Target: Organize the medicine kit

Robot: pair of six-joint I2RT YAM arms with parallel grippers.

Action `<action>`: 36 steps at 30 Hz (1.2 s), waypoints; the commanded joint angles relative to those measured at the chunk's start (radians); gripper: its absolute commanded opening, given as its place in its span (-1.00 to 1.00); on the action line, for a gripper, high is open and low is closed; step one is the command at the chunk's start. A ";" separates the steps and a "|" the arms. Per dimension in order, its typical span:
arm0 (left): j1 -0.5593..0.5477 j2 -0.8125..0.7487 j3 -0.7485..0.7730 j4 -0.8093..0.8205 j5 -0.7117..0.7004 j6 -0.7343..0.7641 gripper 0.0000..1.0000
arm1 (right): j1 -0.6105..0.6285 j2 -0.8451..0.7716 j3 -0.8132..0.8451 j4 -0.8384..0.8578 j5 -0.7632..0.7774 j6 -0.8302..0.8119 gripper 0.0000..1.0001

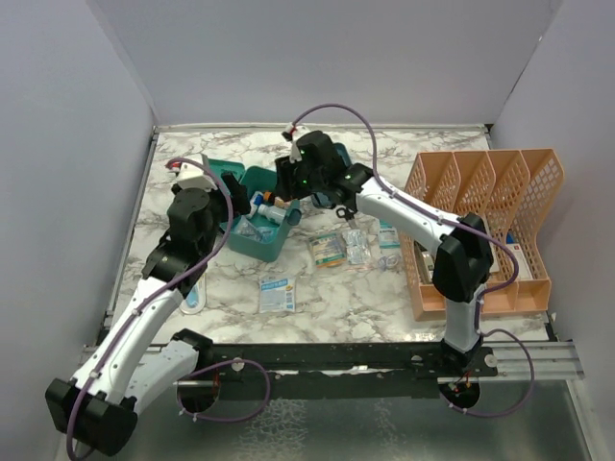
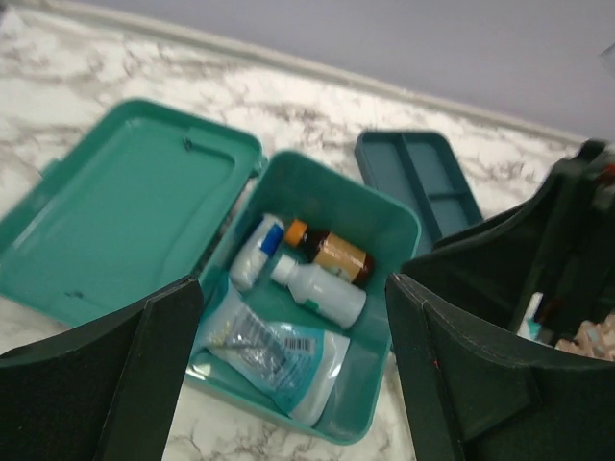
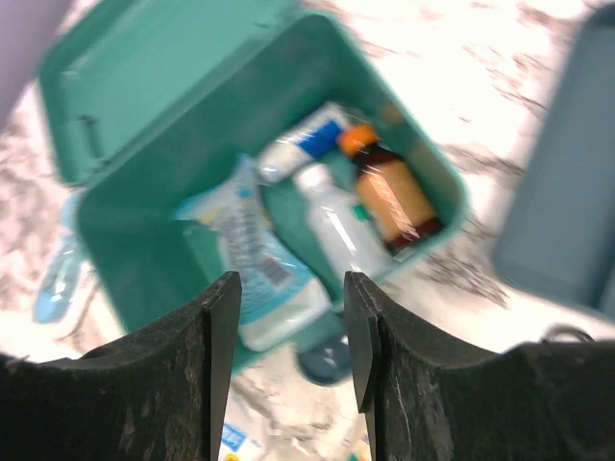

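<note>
Since the right hand [image 3: 290,288] hovers released over the open medicine kit [image 3: 135,250] at the left of the worktop [image 1: 365,307], left hand [image 2: 293,288] also released nearby, the two could collide; loose bottles [image 2: 322,293] may block the insert tray [image 2: 423,182].

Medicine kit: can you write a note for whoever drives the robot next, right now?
Left tool: open, empty, pointing at the medicine kit.
Right tool: open, empty, above the kit.
Kit: lid open. Inside lie a brown bottle, a white bottle, a tube and a pouch. The insert tray sits on the table beside it.
Done: those four packed.
Left: loose packets on the table, then probably tray in, lid shut.
</note>
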 commanded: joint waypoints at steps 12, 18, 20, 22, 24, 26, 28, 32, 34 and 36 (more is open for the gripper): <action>0.001 0.392 0.043 -0.173 0.140 -0.167 0.40 | -0.054 -0.165 -0.281 0.151 0.136 0.080 -0.04; 0.006 0.458 0.075 -0.233 0.155 -0.124 0.36 | -0.055 -0.174 -0.308 0.154 0.133 0.085 -0.04; 0.010 0.468 0.083 -0.273 0.146 -0.111 0.35 | -0.055 -0.183 -0.317 0.150 0.143 0.088 -0.04; 0.017 0.475 0.089 -0.307 0.134 -0.100 0.35 | -0.057 -0.194 -0.329 0.151 0.159 0.093 -0.04; 0.023 0.475 0.094 -0.328 0.116 -0.086 0.33 | -0.057 -0.208 -0.342 0.148 0.179 0.103 -0.05; 0.030 0.474 0.103 -0.343 0.099 -0.068 0.32 | -0.058 -0.225 -0.359 0.148 0.198 0.118 -0.06; 0.038 0.477 0.111 -0.345 0.090 -0.047 0.28 | -0.060 -0.243 -0.381 0.152 0.212 0.140 -0.07; 0.058 0.500 0.135 -0.356 0.064 -0.015 0.18 | -0.061 -0.276 -0.431 0.177 0.222 0.178 -0.08; 0.066 0.518 0.151 -0.377 0.050 -0.002 0.14 | -0.061 -0.285 -0.449 0.184 0.222 0.193 -0.09; 0.072 0.527 0.161 -0.391 0.031 0.008 0.11 | -0.061 -0.289 -0.465 0.189 0.219 0.204 -0.10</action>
